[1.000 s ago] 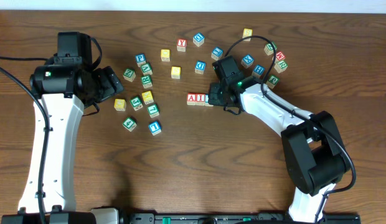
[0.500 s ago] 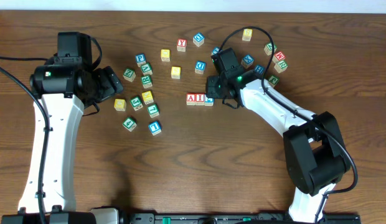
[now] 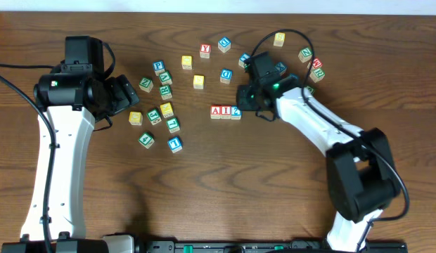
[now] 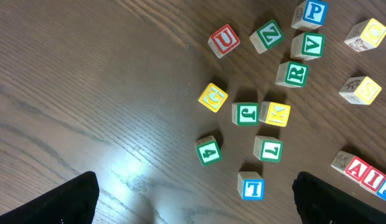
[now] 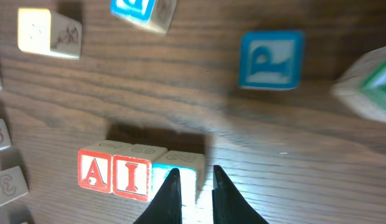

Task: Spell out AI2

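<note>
Right gripper (image 5: pixel 194 170) backed off, jaws slightly apart, AI2 blocks (image 5: pixel 132 174) touching in row

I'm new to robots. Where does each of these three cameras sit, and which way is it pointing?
Overhead: fixed above the table, facing straight down; left arm and right arm both show.
Left wrist: rides the left arm, looking down at loose blocks; left pincer fingertips at the bottom corners.
Right wrist: rides the right arm, close over the A-I-2 row; right pincer fingertips at the bottom edge.
Shared: all three catch that row.
</note>
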Robot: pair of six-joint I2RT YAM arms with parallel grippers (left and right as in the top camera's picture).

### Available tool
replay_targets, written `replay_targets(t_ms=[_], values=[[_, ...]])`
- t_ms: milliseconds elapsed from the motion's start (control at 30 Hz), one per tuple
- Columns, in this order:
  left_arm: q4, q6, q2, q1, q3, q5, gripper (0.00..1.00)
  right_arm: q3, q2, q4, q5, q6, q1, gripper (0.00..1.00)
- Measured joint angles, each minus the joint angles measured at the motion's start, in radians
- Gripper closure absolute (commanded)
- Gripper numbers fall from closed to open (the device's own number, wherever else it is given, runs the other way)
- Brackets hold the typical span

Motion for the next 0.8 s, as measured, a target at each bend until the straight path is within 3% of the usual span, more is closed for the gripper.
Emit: replay_targets(t_ms=[333,800], values=[[0.000,0.000,0.000,0.000,0.000,0.000,0.01,0.003,-0.220,-0.114,0.002,-0.089,-0.071,0.72],[0.000,0.000,0.000,0.000,0.000,0.000,0.01,0.004,-0.397,-0.273,0.023,-0.184,-0.112,0.55]])
